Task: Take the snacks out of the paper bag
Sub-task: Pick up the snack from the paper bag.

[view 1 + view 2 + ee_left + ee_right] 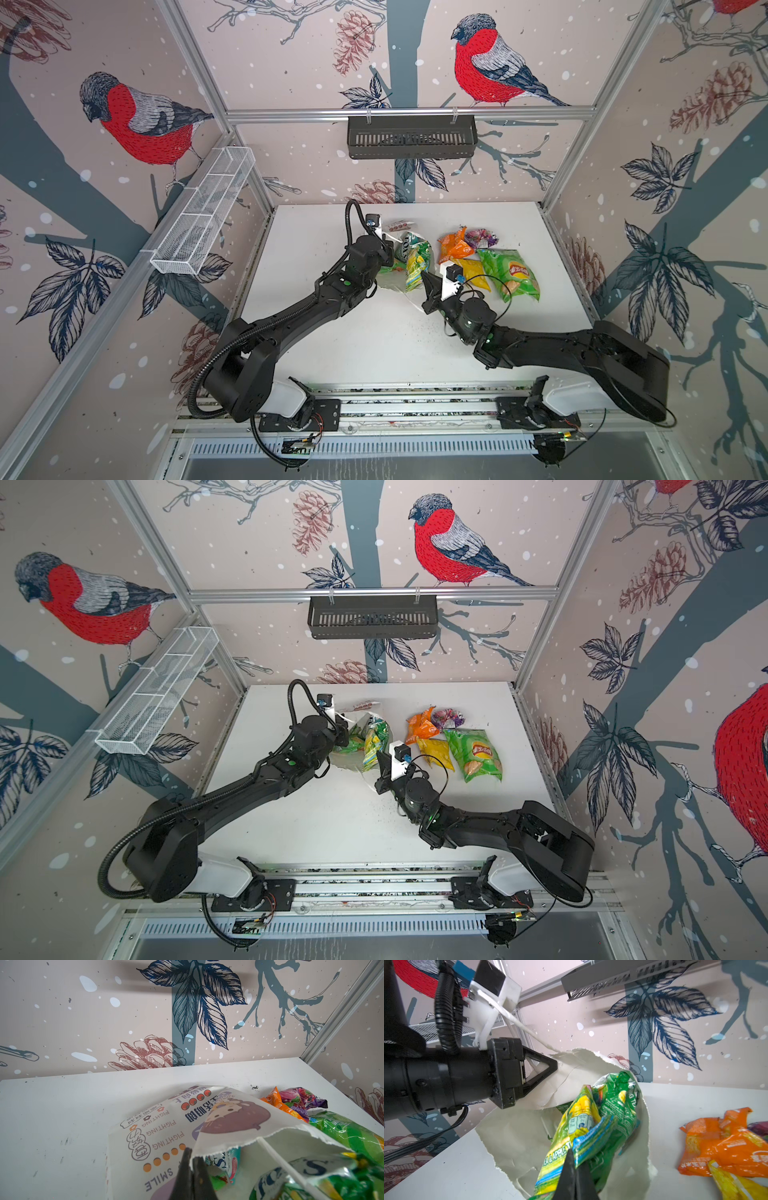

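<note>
Four snacks lie out on the desk (374,340), apart from the paper bag (158,1132): an orange packet (453,248), a purple packet (481,238), a yellow packet (473,271) and a Lay's bag (510,275). The paper bag lies on its side toward the far middle of the desk, its mouth facing the right arm.

The left hand (555,1064) has its fingers together on the bag's upper rim and holds the mouth agape. The right hand (572,1153) is clamped on the blue-edged end of the green-yellow multi-pack (571,1124), which sticks partly out of the mouth.

The step in hand looks like drawing that pack free. It would go best as a slow, low pull straight out along the bag's length, with the left hand kept firm as an anchor so that the bag does not slide along. The rim is ragged, so a sideways tug could tear it further. The grip sits on a thin foil seam that may slip, so steady tension beats a jerk.

A teal packet (230,1159) lies inside just beside the pack and may be dragged along. One loop handle (519,1022) seems to run up across the left wrist mount and could snag. A bare spot near the yellow packet would suit the set-down.
</note>
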